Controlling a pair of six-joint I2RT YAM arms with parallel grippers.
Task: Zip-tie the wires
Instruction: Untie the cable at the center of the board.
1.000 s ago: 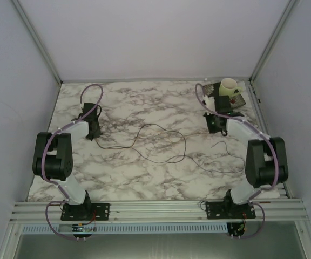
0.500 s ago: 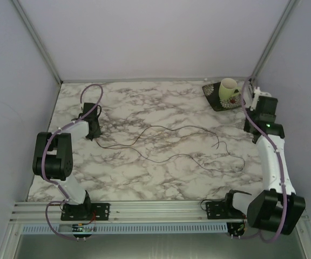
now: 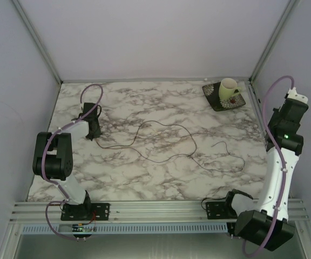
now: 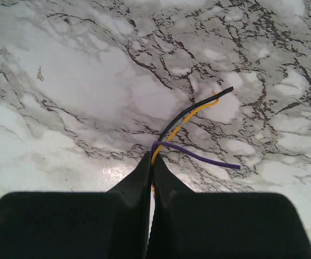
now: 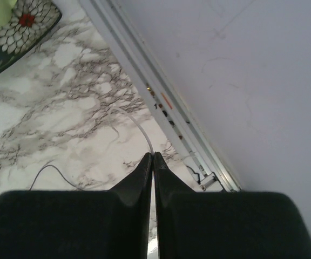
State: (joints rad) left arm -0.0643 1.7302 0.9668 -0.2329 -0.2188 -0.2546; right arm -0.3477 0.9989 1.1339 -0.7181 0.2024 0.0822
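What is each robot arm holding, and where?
Left jaws pinch the thin black, yellow and purple wires behind their loose ends. Right jaws seem to pinch one end of a thin whitish strip.

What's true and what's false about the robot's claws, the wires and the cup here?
1. The left claw is shut on the wires. True.
2. The wire ends poking past that claw are all red. False: they are black, yellow and purple.
3. The cup stands on a dark plate. True.
4. The right claw is wide open. False: it is shut.
5. The cup is in the near left corner of the table. False: it is in the far right corner.
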